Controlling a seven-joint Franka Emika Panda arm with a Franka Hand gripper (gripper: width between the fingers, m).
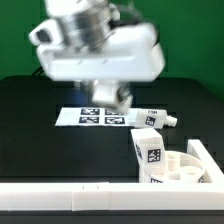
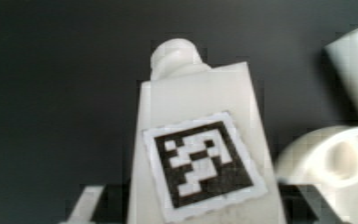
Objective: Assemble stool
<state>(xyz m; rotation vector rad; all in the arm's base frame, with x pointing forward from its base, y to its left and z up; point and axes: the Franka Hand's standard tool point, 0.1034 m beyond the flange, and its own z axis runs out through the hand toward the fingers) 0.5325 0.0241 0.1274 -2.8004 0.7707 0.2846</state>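
Note:
The wrist view is filled by a white stool leg (image 2: 197, 120) with a black-and-white tag and a rounded peg at its far end. It sits between my fingers (image 2: 91, 205), and my gripper (image 2: 202, 208) is shut on it. In the exterior view my gripper (image 1: 108, 99) hangs just over the marker board (image 1: 97, 117), and the arm hides most of the held leg. The round ring-like seat (image 1: 182, 172) lies at the exterior view's lower right. One tagged leg (image 1: 150, 148) stands by its rim, and another leg (image 1: 158, 118) lies flat behind it.
Long white edge bars run along the front (image 1: 70, 195) and up the exterior view's right side (image 1: 205, 155) around the seat. The table top (image 1: 40, 130) is black. In the wrist view the seat's rim (image 2: 336, 160) shows close beside the held leg.

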